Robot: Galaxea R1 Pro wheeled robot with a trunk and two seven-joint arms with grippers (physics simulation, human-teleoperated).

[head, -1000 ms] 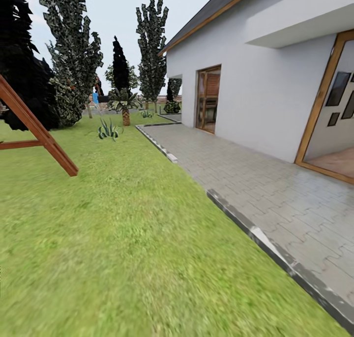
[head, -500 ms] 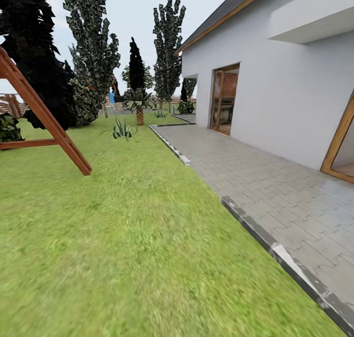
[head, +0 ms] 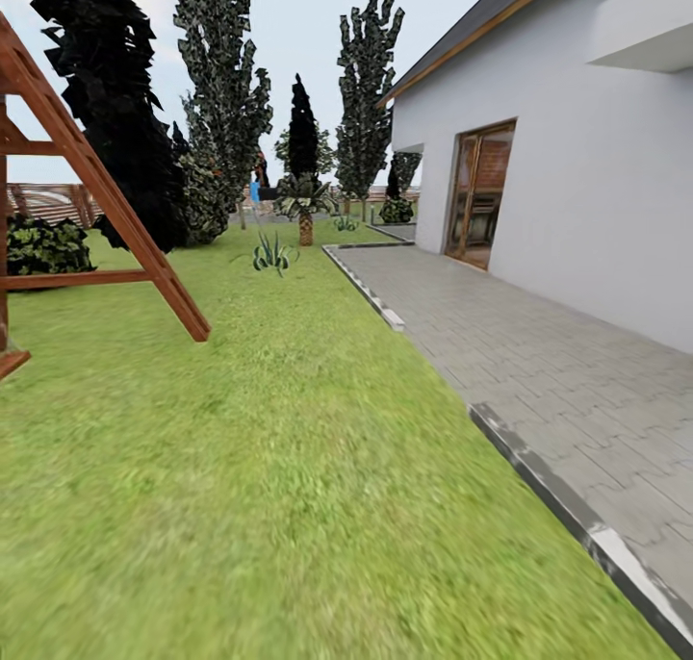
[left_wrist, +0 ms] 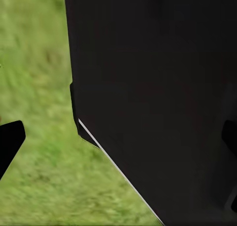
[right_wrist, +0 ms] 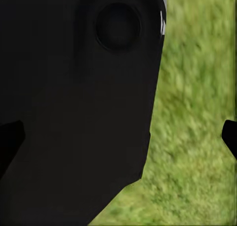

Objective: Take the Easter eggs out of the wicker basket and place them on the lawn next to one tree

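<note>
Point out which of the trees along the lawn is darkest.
The big tree at the far left, just behind the sloping wooden beam. Its crown is nearly black and blocky, while the tall narrow trees beside it show speckled grey-green leaves.

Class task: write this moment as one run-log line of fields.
phase: driving | ground: lawn | right: paved path, house | left: wooden frame | ahead: tree | left hand: unclear | right hand: unclear

Bright flat daylight, blurred foreground lawn [head: 241, 506]
</note>
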